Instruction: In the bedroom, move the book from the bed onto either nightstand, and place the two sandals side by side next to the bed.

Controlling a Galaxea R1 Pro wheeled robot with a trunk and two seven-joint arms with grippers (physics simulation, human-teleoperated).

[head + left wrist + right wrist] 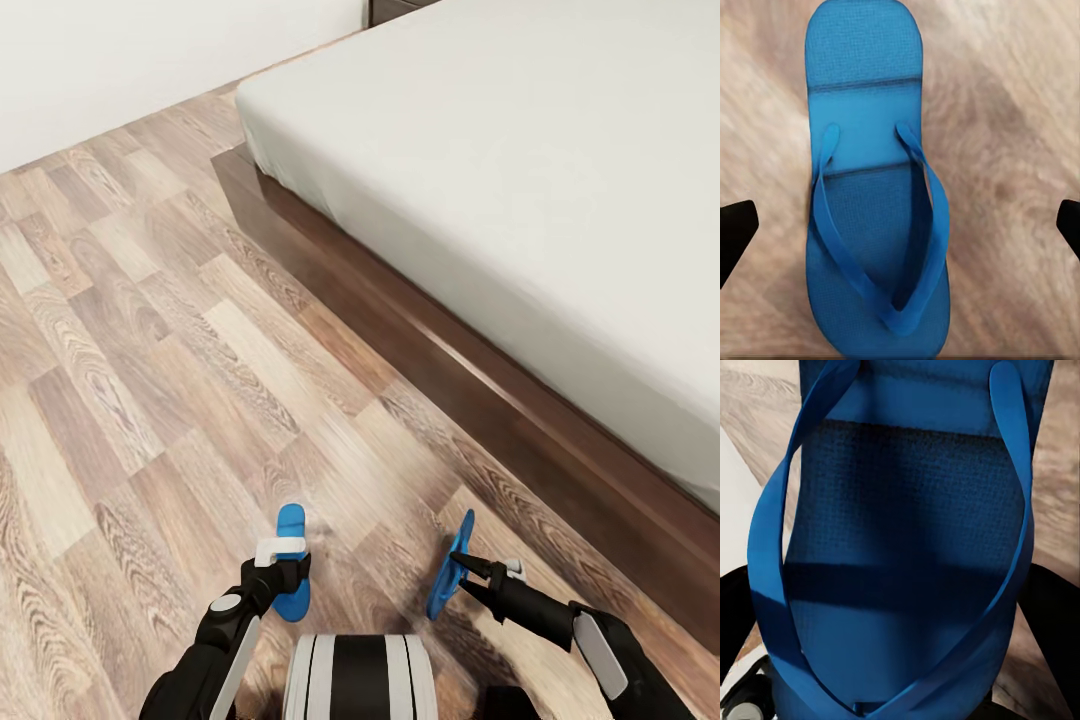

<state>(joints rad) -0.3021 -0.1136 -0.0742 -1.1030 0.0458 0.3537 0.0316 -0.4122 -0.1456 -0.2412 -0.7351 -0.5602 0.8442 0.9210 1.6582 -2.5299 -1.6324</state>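
The bed (520,190), a pale mattress on a dark brown frame, fills the right of the head view. Two bright blue sandals are near the robot's base. One sandal (291,525) (870,187) lies flat on the wood floor, strap up. My left gripper (283,578) (900,225) hovers over it, open, with its fingertips (735,229) wide on either side. The other sandal (452,560) (907,525) is tipped up on its edge, and my right gripper (466,578) (900,622) is shut on it. The book is out of view.
Wood-plank floor (150,350) stretches left of the bed, up to a white wall (120,60). The bed frame's dark side rail (420,340) runs diagonally close to my right arm. A dark brown furniture corner (395,8) shows past the bed; I cannot tell what it is.
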